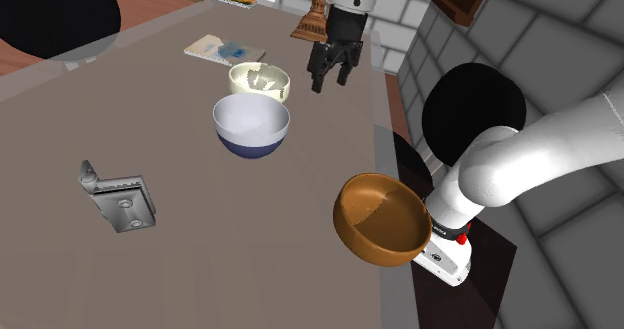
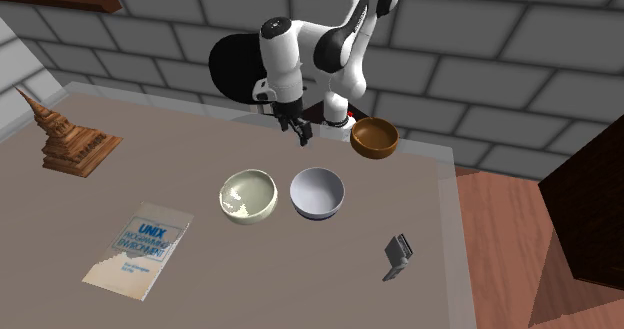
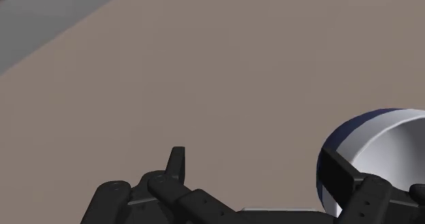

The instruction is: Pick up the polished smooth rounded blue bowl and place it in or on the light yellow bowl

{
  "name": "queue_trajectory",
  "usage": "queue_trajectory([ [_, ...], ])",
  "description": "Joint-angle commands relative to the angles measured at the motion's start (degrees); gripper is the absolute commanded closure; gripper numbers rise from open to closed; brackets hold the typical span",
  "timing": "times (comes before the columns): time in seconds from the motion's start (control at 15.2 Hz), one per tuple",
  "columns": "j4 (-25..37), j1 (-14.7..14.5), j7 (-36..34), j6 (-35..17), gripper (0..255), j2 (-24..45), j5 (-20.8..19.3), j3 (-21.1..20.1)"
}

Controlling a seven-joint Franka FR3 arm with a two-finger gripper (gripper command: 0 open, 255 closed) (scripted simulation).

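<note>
The blue bowl (image 1: 251, 127) stands upright on the grey-brown table (image 1: 200, 267), dark blue outside and pale inside. The light yellow bowl (image 1: 259, 80) sits just beside it, and a brown bowl (image 1: 382, 217) lies well apart from it, toward the arm's base. The black gripper (image 1: 333, 77) hangs over bare table near the blue bowl, its fingers spread apart and holding nothing; in the wrist view the blue bowl's rim shows just past one finger.

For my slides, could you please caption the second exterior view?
Open, empty hand hangs above the table; the blue bowl sits beside the pale yellow bowl.
</note>
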State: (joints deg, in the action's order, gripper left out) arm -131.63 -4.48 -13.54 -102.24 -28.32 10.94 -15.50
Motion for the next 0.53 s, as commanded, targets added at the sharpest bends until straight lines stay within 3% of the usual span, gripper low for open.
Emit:
queue_trajectory([
  [0.0, 1.7, -0.3, -2.4, -2.4, 0, 3.7, 0.9, -1.8],
  [0.46, 7.9, -1.2, -9.6, -9.2, 0, 14.9, 1.7, -6.7],
])
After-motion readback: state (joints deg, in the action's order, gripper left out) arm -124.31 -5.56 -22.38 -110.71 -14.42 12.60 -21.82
